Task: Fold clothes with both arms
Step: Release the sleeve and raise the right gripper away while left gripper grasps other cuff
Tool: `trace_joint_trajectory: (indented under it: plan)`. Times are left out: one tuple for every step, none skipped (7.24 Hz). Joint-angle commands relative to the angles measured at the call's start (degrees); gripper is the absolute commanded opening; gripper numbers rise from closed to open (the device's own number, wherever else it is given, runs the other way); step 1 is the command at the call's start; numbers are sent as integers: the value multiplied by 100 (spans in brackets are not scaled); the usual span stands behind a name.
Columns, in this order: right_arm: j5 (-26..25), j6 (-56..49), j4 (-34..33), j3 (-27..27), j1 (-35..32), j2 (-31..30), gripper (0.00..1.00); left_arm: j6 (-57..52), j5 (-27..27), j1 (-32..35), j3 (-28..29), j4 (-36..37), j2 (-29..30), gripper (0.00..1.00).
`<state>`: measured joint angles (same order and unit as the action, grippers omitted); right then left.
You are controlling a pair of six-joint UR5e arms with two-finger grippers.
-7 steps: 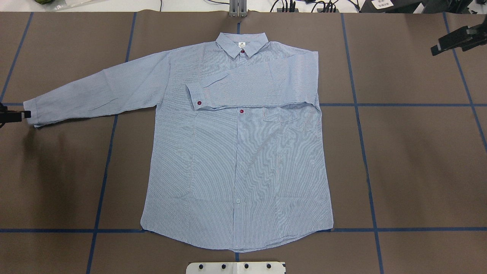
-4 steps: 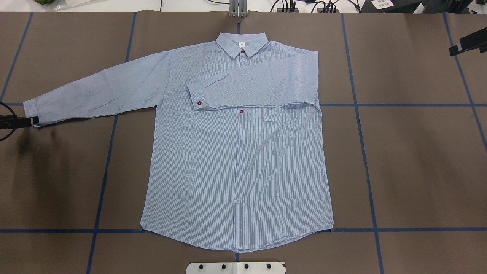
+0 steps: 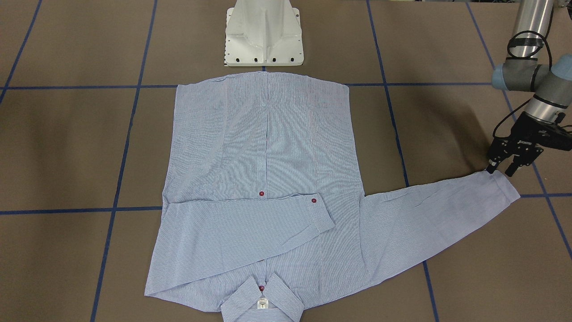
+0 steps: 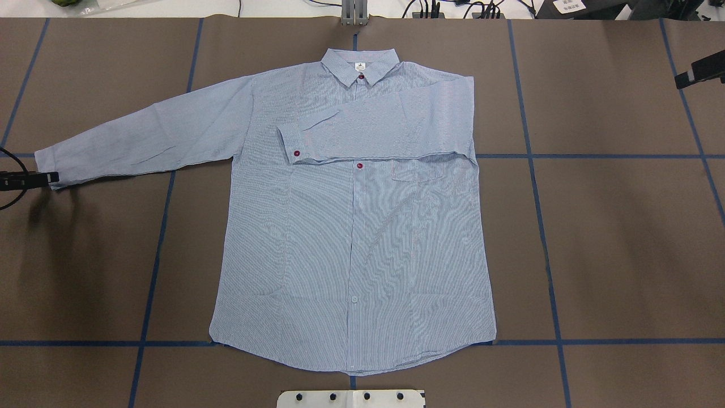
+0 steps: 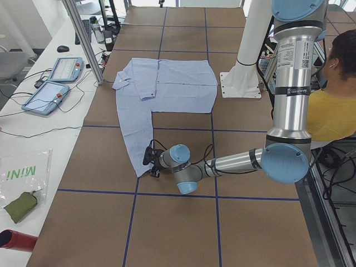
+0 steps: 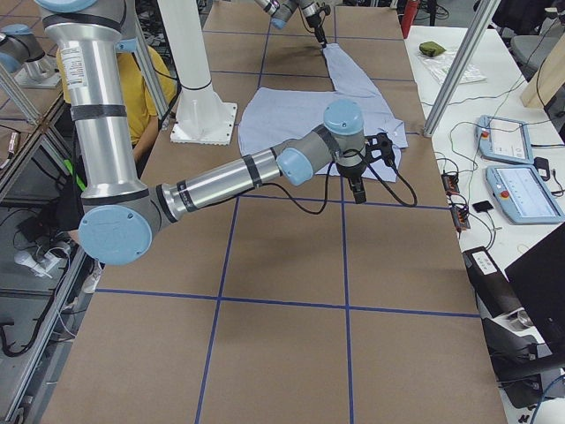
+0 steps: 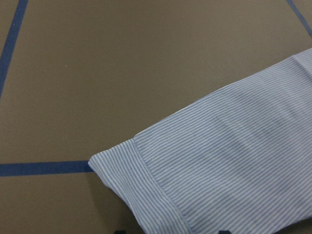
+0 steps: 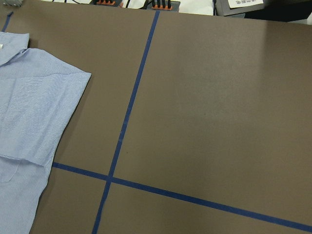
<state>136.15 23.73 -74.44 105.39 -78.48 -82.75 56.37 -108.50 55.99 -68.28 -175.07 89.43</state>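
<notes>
The light blue striped shirt (image 4: 351, 226) lies flat, front up, collar away from the robot. One sleeve is folded across the chest (image 4: 374, 133). The other sleeve stretches out to the overhead view's left and ends in a cuff (image 4: 45, 161). My left gripper (image 3: 499, 171) is open, low at the cuff's corner (image 3: 505, 185). In the left wrist view the cuff (image 7: 146, 180) lies just ahead of the fingers. My right gripper (image 4: 682, 82) hangs over bare table far from the shirt. It is open.
The white pedestal base (image 3: 263, 36) stands at the shirt's hem side. Blue tape lines (image 4: 532, 156) cross the brown table cover. Tablets and cables lie on the side bench (image 5: 55, 83). A person in yellow (image 5: 334, 111) sits behind the robot.
My left gripper has shifted slightly toward the cuff's corner and lower. My right gripper has drawn back toward the right edge of the overhead view. The shirt has not moved.
</notes>
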Motion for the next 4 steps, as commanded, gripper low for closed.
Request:
trace_joint_trajectory:
  plan:
    - [-1,1,0,87,-1,-75,100,14,4,-1,52,17,31,51]
    - [-1,1,0,96,-1,-92,100,5,4,-1,122,8,48,38]
    - [-1,1,0,87,-1,-93,100,5,4,-9,122,8,48,30]
    - [-1,1,0,96,8,-93,100,-12,4,-9,114,8,40,19]
